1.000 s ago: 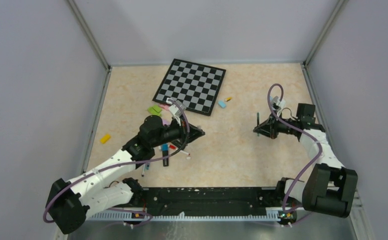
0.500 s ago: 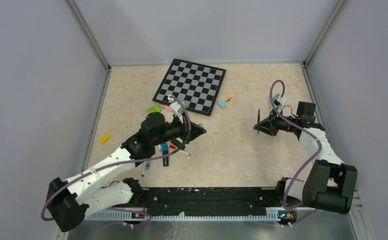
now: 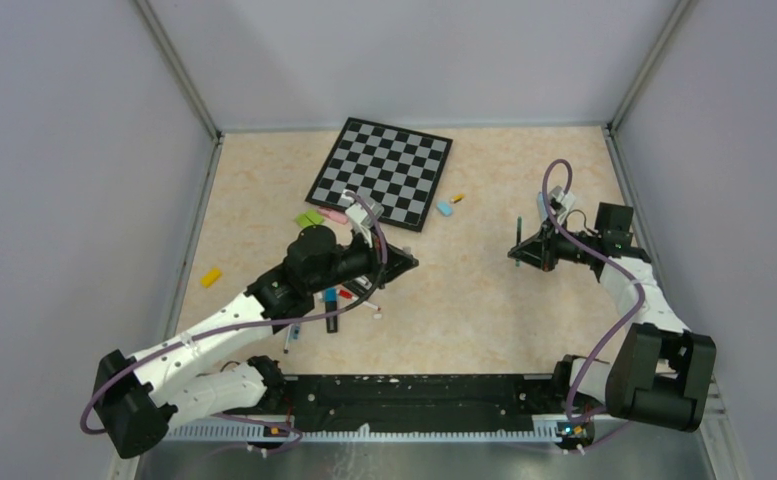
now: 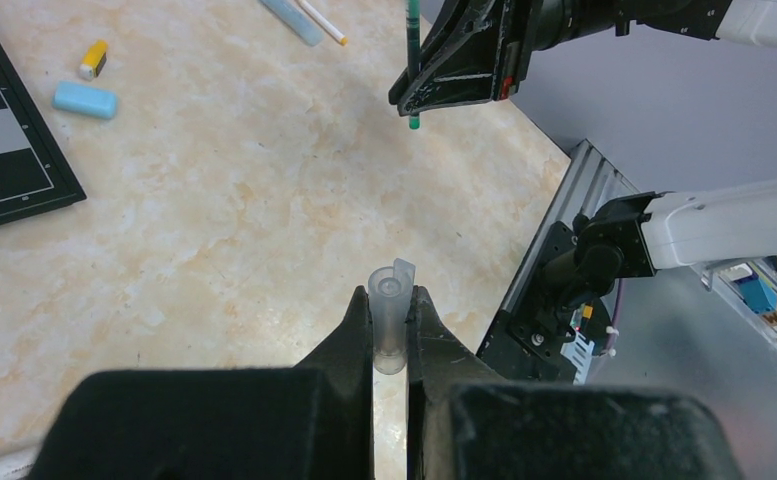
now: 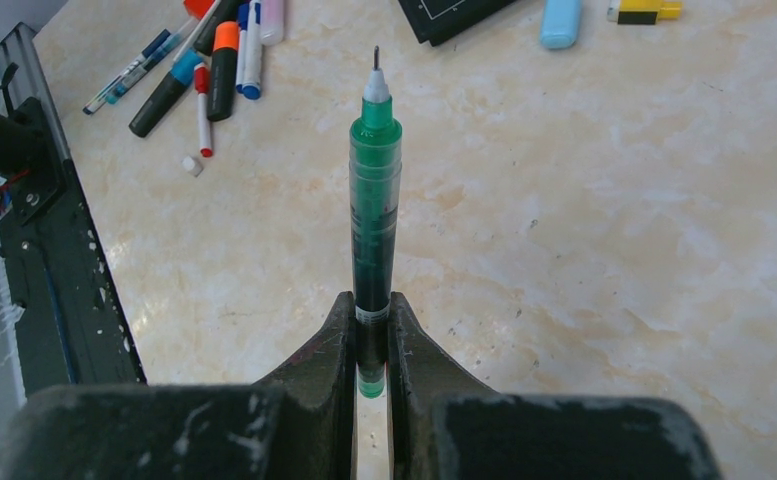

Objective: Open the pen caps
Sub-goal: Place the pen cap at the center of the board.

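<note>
The left gripper (image 4: 391, 305) hangs above the middle of the table (image 3: 484, 310), its jaws pinching a clear pen cap (image 4: 389, 335) that stands up between the fingers. The right gripper (image 5: 371, 318), at the right of the table, is pressed onto the lower barrel of a green pen (image 5: 375, 190) whose bare fine tip points away from the fingers; cap and pen are well apart, with bare tabletop between them. Below the left arm (image 3: 224, 325), near left, lies a cluster of pens (image 5: 214, 70) with orange, red and blue ends; the arm hides part of it in the top view; a small white cap (image 5: 193, 166) lies just beside it. The checkered board (image 3: 382, 172) sits at the far middle; near its right corner lie a light-blue piece (image 3: 445, 208) and a yellow-and-black piece (image 3: 457, 198). A yellow cap (image 3: 210, 277) lies alone by the left wall; green and pink pieces (image 3: 310, 219) sit beside the board's near-left corner, close to the left arm.
</note>
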You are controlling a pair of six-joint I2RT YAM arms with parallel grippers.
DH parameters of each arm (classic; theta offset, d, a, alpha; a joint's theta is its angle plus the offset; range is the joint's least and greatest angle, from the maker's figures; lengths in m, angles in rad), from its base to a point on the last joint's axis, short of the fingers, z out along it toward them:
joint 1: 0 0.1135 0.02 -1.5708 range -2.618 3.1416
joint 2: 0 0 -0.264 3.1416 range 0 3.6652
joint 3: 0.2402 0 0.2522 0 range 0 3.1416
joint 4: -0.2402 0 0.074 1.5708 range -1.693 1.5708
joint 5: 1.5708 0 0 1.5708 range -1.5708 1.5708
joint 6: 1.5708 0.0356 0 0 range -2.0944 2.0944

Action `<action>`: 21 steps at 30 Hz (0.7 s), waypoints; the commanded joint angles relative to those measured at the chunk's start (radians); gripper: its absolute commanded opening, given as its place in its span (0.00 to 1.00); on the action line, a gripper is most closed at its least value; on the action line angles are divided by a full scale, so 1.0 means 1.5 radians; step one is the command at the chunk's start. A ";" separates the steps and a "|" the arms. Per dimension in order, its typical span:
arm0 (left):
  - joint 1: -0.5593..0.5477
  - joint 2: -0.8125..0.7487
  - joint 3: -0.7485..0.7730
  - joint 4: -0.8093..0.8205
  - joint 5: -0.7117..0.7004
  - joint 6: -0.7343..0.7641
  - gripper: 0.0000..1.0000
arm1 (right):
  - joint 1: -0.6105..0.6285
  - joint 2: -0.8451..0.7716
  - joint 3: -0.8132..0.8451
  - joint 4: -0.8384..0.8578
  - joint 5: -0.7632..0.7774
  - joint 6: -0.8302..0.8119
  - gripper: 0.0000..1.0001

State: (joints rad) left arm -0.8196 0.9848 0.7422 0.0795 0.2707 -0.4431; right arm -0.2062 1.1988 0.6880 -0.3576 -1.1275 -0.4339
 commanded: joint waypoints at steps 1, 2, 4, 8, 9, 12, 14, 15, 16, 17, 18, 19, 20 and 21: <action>-0.008 -0.008 -0.003 0.018 -0.010 0.004 0.00 | -0.007 -0.016 0.015 0.020 -0.016 0.001 0.00; -0.010 -0.007 -0.002 0.019 -0.010 0.004 0.00 | -0.007 -0.016 0.015 0.020 -0.015 0.001 0.00; -0.011 0.000 0.001 0.019 -0.009 0.005 0.00 | -0.007 -0.016 0.016 0.020 -0.012 0.001 0.00; -0.013 0.001 -0.010 0.039 -0.002 0.009 0.00 | -0.006 -0.019 0.027 -0.001 -0.004 -0.009 0.00; -0.012 -0.002 -0.017 0.046 -0.004 0.008 0.00 | -0.007 -0.021 0.030 -0.009 -0.001 -0.016 0.00; -0.012 -0.011 -0.046 0.081 -0.022 0.006 0.00 | -0.007 -0.029 0.033 -0.013 0.022 -0.020 0.00; -0.012 -0.010 -0.049 0.086 -0.046 0.009 0.00 | -0.006 -0.032 0.037 -0.015 0.045 -0.023 0.00; -0.013 -0.006 -0.048 0.085 -0.056 0.013 0.00 | -0.007 -0.032 0.040 -0.020 0.057 -0.027 0.00; -0.012 0.001 -0.044 0.082 -0.071 0.014 0.00 | -0.007 -0.032 0.042 -0.026 0.069 -0.033 0.00; -0.012 0.009 -0.041 0.083 -0.084 0.015 0.00 | -0.007 -0.032 0.044 -0.030 0.080 -0.039 0.00; -0.012 0.020 -0.037 0.091 -0.093 0.017 0.00 | -0.006 -0.034 0.044 -0.031 0.091 -0.039 0.00; -0.012 0.035 -0.034 0.098 -0.104 0.012 0.00 | -0.007 -0.034 0.045 -0.030 0.100 -0.036 0.00; -0.012 0.053 -0.027 0.103 -0.117 0.004 0.00 | -0.006 -0.034 0.045 -0.028 0.107 -0.033 0.00; -0.013 0.085 -0.018 0.104 -0.132 -0.008 0.00 | -0.007 -0.033 0.047 -0.025 0.117 -0.029 0.00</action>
State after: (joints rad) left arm -0.8341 1.0164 0.6731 0.1619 0.1703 -0.4385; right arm -0.2062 1.1759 0.7094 -0.3965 -1.0164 -0.4644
